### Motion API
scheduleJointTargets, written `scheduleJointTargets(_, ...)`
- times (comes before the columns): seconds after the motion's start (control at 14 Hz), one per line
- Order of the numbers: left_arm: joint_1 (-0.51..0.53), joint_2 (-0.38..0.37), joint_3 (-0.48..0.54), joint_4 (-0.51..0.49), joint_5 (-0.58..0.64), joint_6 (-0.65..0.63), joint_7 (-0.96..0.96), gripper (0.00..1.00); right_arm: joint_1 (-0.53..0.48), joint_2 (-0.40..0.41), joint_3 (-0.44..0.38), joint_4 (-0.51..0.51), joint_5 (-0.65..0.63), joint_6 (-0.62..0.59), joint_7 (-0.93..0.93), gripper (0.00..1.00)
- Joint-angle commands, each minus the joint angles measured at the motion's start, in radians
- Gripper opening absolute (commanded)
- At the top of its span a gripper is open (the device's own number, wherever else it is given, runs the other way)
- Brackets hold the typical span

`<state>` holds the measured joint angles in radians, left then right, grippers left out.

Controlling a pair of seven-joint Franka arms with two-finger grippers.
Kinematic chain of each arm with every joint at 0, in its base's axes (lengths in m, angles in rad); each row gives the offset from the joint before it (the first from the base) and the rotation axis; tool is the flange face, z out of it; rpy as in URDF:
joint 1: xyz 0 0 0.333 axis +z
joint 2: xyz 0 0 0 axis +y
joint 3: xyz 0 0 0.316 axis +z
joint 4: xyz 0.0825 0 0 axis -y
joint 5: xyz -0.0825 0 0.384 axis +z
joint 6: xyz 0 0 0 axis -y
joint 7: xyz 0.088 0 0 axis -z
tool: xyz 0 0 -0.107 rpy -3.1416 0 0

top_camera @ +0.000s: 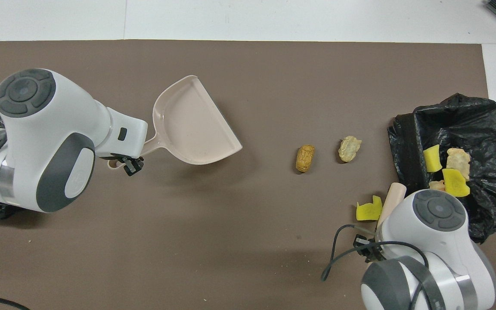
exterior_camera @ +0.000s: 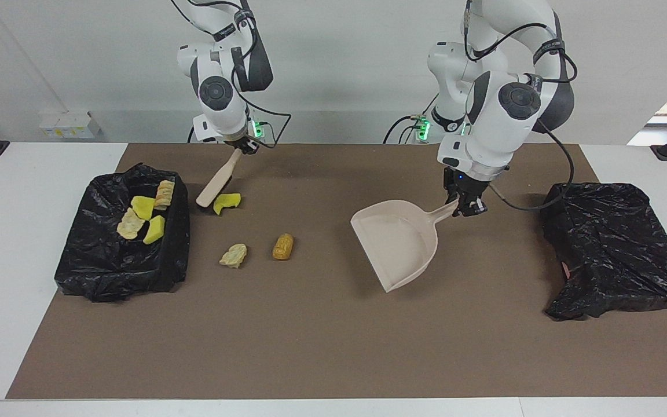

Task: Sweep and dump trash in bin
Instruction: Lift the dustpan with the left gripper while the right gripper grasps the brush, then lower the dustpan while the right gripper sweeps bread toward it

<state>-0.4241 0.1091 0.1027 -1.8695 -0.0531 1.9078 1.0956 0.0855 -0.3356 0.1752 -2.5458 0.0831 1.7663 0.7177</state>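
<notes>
My left gripper (exterior_camera: pixel 468 205) is shut on the handle of a pale beige dustpan (exterior_camera: pixel 397 243) and holds it tilted over the middle of the brown mat; the pan is empty (top_camera: pixel 194 125). My right gripper (exterior_camera: pixel 245 146) is shut on a pale paddle-like sweeper (exterior_camera: pixel 216 184) whose lower end hovers above the mat near a yellow wedge (exterior_camera: pixel 227 202). A beige chunk (exterior_camera: pixel 233 255) and an orange-brown oblong piece (exterior_camera: pixel 282 246) lie on the mat farther from the robots. Several yellow and beige lumps (exterior_camera: pixel 143 207) lie in the black-bagged bin (exterior_camera: pixel 119 266) at the right arm's end.
A second black bag (exterior_camera: pixel 611 249) lies crumpled at the left arm's end of the table. The brown mat (exterior_camera: pixel 322 336) covers most of the white table. A cable (top_camera: pixel 338 254) hangs by the right wrist.
</notes>
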Motion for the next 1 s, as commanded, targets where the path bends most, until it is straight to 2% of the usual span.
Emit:
scheduleJointTargets(0.0, -0.045, 0.006, -0.006, -0.080, 0.015, 0.114, 0.157, 0.00, -0.004, -0.003, 0.015, -0.015, 0.021, 0.076, 0.000, 0.00)
scheduleJointTargets(0.14, -0.091, 0.006, -0.006, -0.123, 0.003, 0.125, 0.111, 0.00, 0.009, 0.058, 0.017, 0.054, 0.033, 0.090, -0.004, 0.00)
scheduleJointTargets(0.29, -0.143, 0.001, -0.006, -0.135, 0.002, 0.117, -0.021, 0.00, 0.014, 0.131, 0.017, 0.142, 0.043, 0.093, -0.004, 0.00)
scheduleJointTargets(0.5, -0.217, 0.001, -0.014, -0.161, 0.001, 0.119, -0.242, 0.00, 0.042, 0.286, 0.018, 0.251, 0.055, 0.174, 0.000, 0.00)
scheduleJointTargets(0.71, -0.242, -0.005, -0.014, -0.165, -0.004, 0.096, -0.339, 0.00, 0.056, 0.415, 0.021, 0.378, 0.056, 0.179, 0.008, 0.00)
scheduleJointTargets(0.93, -0.269, -0.012, -0.015, -0.171, -0.014, 0.099, -0.422, 0.00, 0.137, 0.504, 0.021, 0.497, 0.098, 0.164, 0.009, 0.00)
